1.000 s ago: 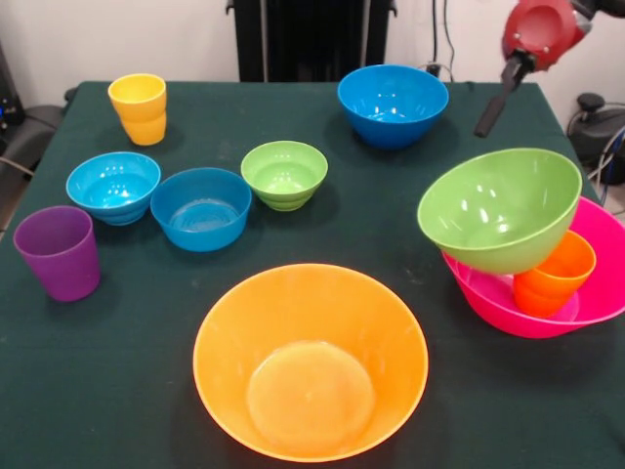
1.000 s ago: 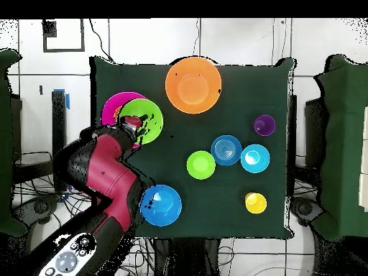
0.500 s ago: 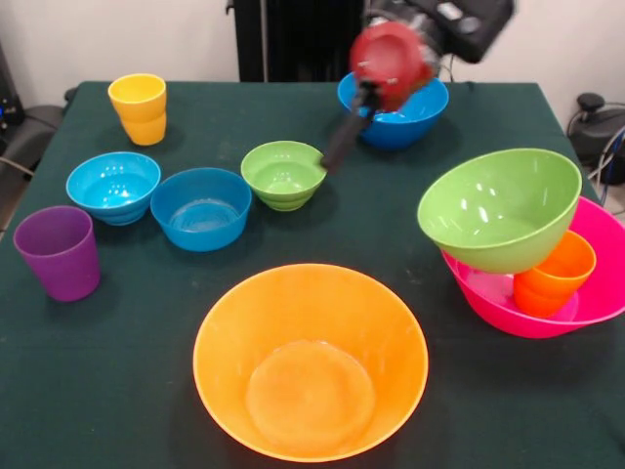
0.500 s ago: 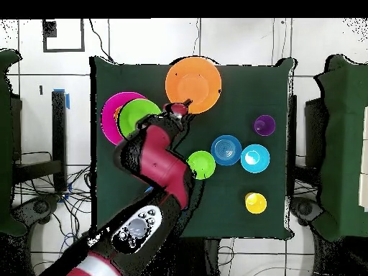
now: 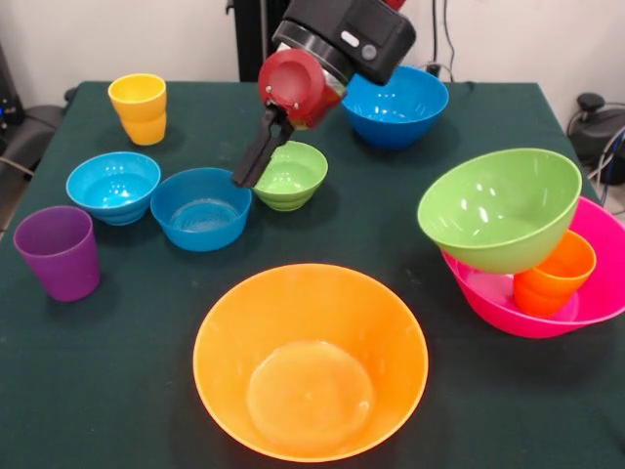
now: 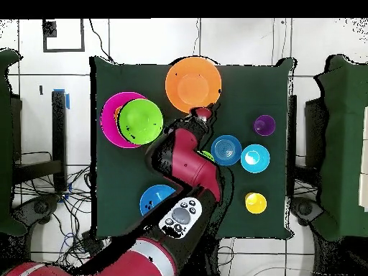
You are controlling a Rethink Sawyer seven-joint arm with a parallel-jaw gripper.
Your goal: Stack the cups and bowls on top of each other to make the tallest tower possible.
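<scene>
- Red and black arm (image 6: 188, 164) covers most of the small green bowl (image 5: 289, 175) from overhead; only a green sliver shows there.
- The gripper (image 5: 256, 158) shows as one dark blade in the front view; whether it is open or shut cannot be told, and nothing is seen in its hold.
- Since a second ago it has swung from the table's far corner by the tower across to the middle, now in front of the small green bowl's rim.
- The large orange bowl (image 5: 311, 359) sits alone, nearer the camera than the gripper and well apart from it.
- The tower (image 5: 532, 249) stands far to the side: pink bowl (image 5: 601, 298), orange cup (image 5: 555, 273), tilted green bowl (image 5: 500, 207).
</scene>
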